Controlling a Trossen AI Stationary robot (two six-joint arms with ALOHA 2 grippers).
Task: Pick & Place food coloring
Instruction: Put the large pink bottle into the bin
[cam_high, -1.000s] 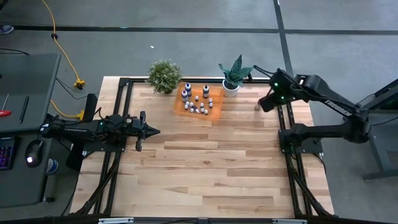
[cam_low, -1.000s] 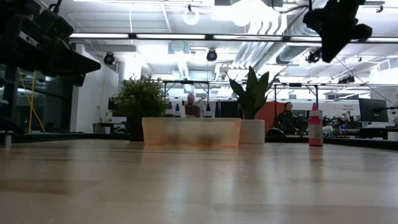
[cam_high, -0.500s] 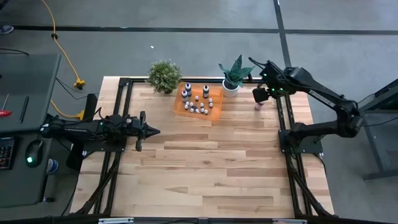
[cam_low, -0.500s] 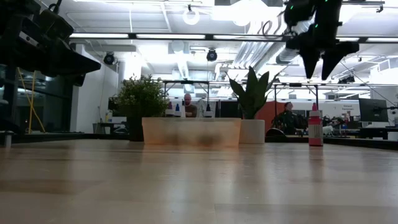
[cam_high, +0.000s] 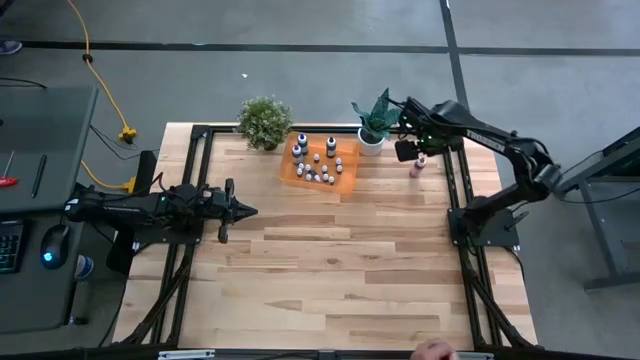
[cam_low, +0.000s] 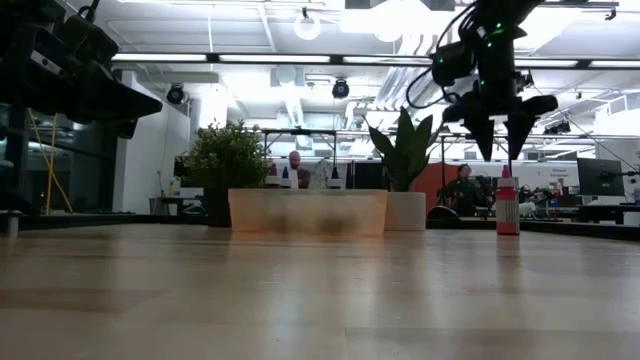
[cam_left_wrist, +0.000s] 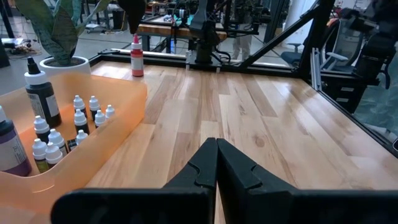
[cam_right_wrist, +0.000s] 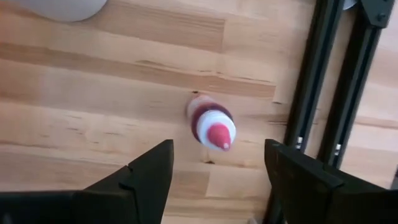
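Observation:
A pink food coloring bottle (cam_high: 418, 165) (cam_low: 508, 205) (cam_right_wrist: 211, 126) stands upright on its base at the table's far right, apart from the rest. My right gripper (cam_low: 498, 150) (cam_right_wrist: 216, 146) hangs open just above it, fingers pointing down, touching nothing. Several more small bottles stand in an orange tray (cam_high: 347, 160) (cam_left_wrist: 124, 99) at the far middle. My left gripper (cam_high: 250, 211) (cam_left_wrist: 216, 149) waits shut at the table's left, level and clear of everything.
Two potted plants (cam_high: 265, 122) (cam_high: 377, 122) flank the tray at the far edge. A black frame rail (cam_right_wrist: 317, 93) runs along the table's right edge, close beside the pink bottle. Bare wood fills the middle and near side.
My right gripper has swung in from the table's right edge toward the far left, tipped its fingers downward, and come down over the pink bottle, opening on the way. The bottle has stayed where it stands.

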